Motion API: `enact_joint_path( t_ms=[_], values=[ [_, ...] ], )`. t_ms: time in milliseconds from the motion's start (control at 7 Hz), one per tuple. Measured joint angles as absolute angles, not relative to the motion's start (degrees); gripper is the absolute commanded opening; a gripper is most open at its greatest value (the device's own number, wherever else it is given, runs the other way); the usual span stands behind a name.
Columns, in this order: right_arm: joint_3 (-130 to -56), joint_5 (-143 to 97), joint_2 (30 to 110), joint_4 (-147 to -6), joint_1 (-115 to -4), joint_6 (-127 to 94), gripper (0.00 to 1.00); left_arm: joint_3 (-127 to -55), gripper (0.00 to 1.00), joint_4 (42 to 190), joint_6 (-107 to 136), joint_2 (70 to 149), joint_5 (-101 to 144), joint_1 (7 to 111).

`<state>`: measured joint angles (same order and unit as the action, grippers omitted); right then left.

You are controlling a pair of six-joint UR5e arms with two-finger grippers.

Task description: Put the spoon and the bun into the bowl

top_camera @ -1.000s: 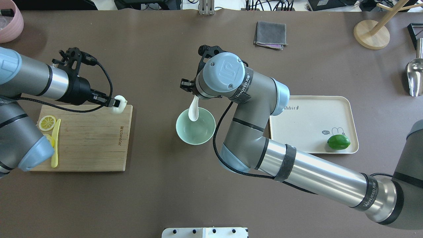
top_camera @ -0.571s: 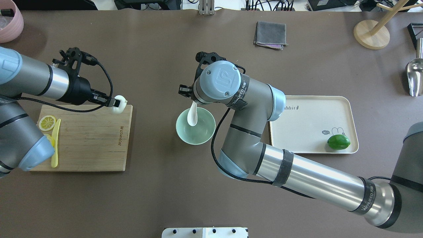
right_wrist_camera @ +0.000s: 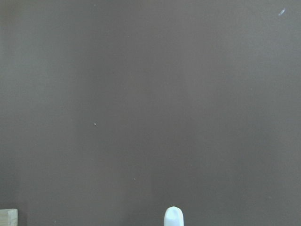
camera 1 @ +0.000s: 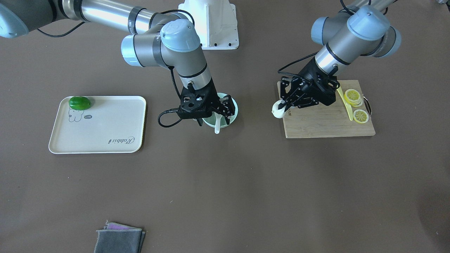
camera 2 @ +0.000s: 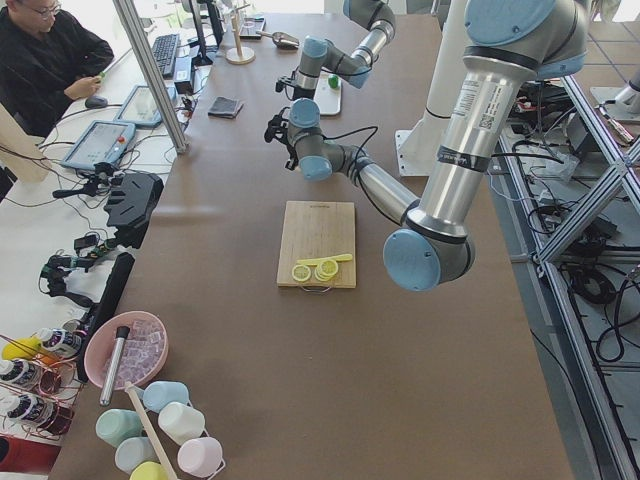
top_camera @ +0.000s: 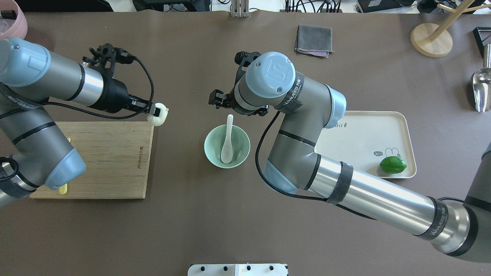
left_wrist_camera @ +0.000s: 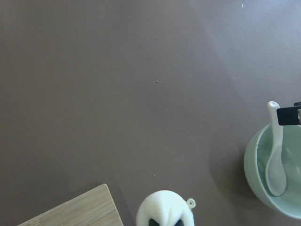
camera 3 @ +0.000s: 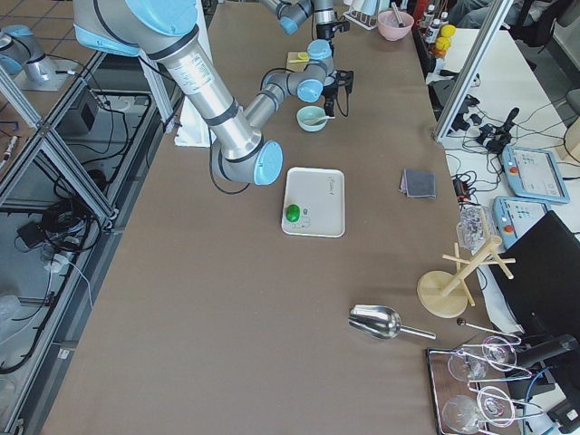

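Observation:
The white spoon (top_camera: pixel 227 142) lies in the mint-green bowl (top_camera: pixel 209 151), scoop down, with its handle leaning on the far rim. My right gripper (camera 1: pixel 215 113) is open just above the handle end, and the spoon is free of it; the handle tip shows in the right wrist view (right_wrist_camera: pixel 173 216). My left gripper (top_camera: pixel 155 112) is shut on the white bun (top_camera: pixel 158 116) and holds it above the table, just past the cutting board's far right corner, left of the bowl. The left wrist view shows the bun (left_wrist_camera: pixel 164 209), the bowl (left_wrist_camera: pixel 261 188) and the spoon (left_wrist_camera: pixel 276 160).
A wooden cutting board (top_camera: pixel 99 161) lies at the left with lemon slices (camera 1: pixel 353 96) and a yellow knife (camera 1: pixel 346 103). A cream tray (top_camera: pixel 364 130) with a lime (top_camera: pixel 393 165) lies right of the bowl. A grey cloth (top_camera: pixel 313 40), wooden stand (top_camera: pixel 431 40) and metal scoop (top_camera: pixel 481 88) sit far back.
My right gripper has let go of the spoon, which now lies in the bowl, and the wrist has drawn back. My left arm has carried the bun to the right, off the board.

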<state>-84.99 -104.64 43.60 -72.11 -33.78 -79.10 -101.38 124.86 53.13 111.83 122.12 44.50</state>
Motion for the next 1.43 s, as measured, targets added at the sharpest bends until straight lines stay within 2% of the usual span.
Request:
enact_joint_path(
  t_ms=[429, 571, 714, 1000, 1429],
  values=[
    [-94.91, -113.27, 53.94, -78.04, -42.53, -63.59, 1.00, -97.76, 0.00, 124.69, 61.56, 120.82, 114.20, 35.23],
    [-97.60, -115.24, 58.47, -78.46, -45.39, -57.55, 1.00, -95.73, 0.24, 124.70, 62.16, 123.46, 111.36, 33.07],
    [-99.31, -116.18, 62.23, -78.42, -47.48, -52.49, 1.00, -93.82, 0.96, 124.75, 62.23, 125.29, 110.10, 32.11],
    [-100.66, -116.37, 65.44, -78.18, -49.28, -47.89, 1.00, -92.56, 0.98, 124.80, 61.96, 126.18, 109.54, 31.69],
    [-100.45, -116.65, 66.20, -79.67, -51.12, -47.26, 1.00, -92.85, 0.98, 123.68, 62.37, 125.70, 109.87, 31.80]
  ],
)
